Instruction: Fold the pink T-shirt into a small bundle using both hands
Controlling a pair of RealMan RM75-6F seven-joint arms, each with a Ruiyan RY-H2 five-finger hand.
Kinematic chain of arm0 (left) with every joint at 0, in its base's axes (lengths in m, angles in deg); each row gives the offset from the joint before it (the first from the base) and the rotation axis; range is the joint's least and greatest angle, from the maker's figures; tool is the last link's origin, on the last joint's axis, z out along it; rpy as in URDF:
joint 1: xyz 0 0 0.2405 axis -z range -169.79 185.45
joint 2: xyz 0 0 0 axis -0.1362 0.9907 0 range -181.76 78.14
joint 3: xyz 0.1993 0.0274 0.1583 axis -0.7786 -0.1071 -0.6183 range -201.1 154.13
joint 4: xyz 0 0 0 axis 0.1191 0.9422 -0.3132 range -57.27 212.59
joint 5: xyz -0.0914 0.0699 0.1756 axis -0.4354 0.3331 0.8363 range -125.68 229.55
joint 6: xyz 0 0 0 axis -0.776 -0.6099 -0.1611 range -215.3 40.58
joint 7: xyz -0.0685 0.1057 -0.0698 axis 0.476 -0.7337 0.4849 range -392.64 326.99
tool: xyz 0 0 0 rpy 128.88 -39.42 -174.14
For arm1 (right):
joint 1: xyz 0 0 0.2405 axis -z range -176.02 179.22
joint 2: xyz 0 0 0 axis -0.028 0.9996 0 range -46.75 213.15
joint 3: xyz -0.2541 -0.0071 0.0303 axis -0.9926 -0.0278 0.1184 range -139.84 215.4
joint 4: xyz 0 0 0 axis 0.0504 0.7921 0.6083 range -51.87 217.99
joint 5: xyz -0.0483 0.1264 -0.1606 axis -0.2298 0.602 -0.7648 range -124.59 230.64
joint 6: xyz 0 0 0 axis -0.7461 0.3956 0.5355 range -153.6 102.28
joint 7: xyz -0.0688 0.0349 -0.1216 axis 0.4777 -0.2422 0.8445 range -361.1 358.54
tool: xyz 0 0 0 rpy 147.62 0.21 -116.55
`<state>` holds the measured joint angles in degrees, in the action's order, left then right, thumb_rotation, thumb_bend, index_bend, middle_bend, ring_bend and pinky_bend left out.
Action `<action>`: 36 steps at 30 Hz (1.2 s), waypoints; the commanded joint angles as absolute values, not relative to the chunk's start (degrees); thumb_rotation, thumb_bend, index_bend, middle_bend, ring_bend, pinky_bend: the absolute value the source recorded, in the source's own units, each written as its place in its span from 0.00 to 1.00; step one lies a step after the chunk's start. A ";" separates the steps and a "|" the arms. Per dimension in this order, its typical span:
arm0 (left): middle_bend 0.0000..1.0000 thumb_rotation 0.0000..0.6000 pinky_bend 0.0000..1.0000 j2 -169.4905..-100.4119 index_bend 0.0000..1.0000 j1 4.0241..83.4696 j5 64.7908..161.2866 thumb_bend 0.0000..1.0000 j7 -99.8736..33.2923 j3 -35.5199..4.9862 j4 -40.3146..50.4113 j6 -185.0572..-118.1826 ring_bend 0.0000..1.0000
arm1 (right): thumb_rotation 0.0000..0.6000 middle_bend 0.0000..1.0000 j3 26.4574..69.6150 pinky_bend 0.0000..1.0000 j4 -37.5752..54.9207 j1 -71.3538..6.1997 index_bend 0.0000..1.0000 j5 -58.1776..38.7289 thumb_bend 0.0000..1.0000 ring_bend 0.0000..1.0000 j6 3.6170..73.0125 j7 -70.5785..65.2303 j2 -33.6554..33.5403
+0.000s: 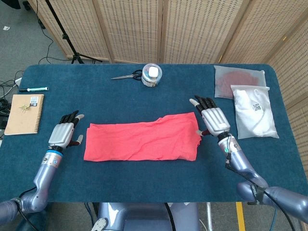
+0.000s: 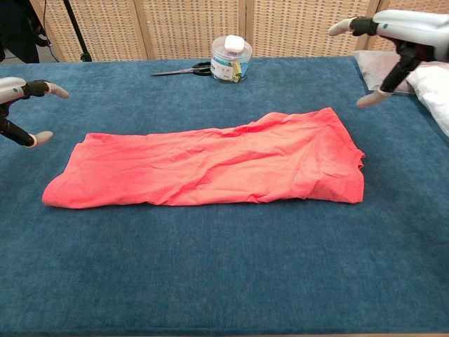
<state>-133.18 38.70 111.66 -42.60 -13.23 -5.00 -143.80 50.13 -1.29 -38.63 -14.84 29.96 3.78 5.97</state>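
The T-shirt (image 1: 143,141) was coral-pink on a dark blue table (image 1: 144,180). The notebook (image 1: 24,114) was tan, the bags (image 1: 253,110) white (one (image 1: 239,82) showing reddish), the screens (image 1: 192,29) beige mesh.

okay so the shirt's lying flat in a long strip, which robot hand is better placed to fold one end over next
Probably the left robot hand. It hovers open low beside the pink T-shirt at its narrower end, while the right robot hand, also open, sits higher up off the other end. The margin is small; either could start.

Left hand (image 1: 64,133) and right hand (image 1: 214,120) both empty, fingers spread, well apart.
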 commanded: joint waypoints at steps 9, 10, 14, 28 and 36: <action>0.00 1.00 0.00 -126.18 0.00 36.33 127.08 0.42 -33.52 -20.35 -3.65 -143.52 0.00 | 1.00 0.00 39.80 0.00 -12.70 -25.68 0.00 -27.94 0.00 0.00 43.07 3.25 16.26; 0.00 1.00 0.00 -126.38 0.00 36.37 127.39 0.42 -33.21 -20.47 -3.02 -143.45 0.00 | 1.00 0.00 39.34 0.00 -12.98 -24.97 0.00 -28.47 0.00 0.00 43.80 3.27 16.44; 0.00 1.00 0.00 -127.94 0.00 37.02 129.88 0.42 -31.74 -21.17 0.79 -143.14 0.00 | 1.00 0.00 37.49 0.00 -14.53 -21.47 0.00 -30.31 0.00 0.00 47.47 2.63 16.96; 0.00 1.00 0.00 -137.26 0.11 41.22 136.28 0.42 -27.35 -21.40 17.20 -143.13 0.00 | 1.00 0.00 37.05 0.00 -12.43 -16.79 0.00 -33.18 0.00 0.00 51.48 -1.38 16.02; 0.00 1.00 0.00 -142.39 0.12 43.64 139.72 0.38 -20.05 -22.97 27.26 -142.25 0.00 | 1.00 0.00 38.05 0.00 -12.06 -16.39 0.00 -32.56 0.00 0.00 50.72 -1.79 15.86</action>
<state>-140.75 42.68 138.41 -22.19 -22.28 24.83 -142.53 38.03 -12.06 -16.42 -32.59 50.73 -1.75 15.87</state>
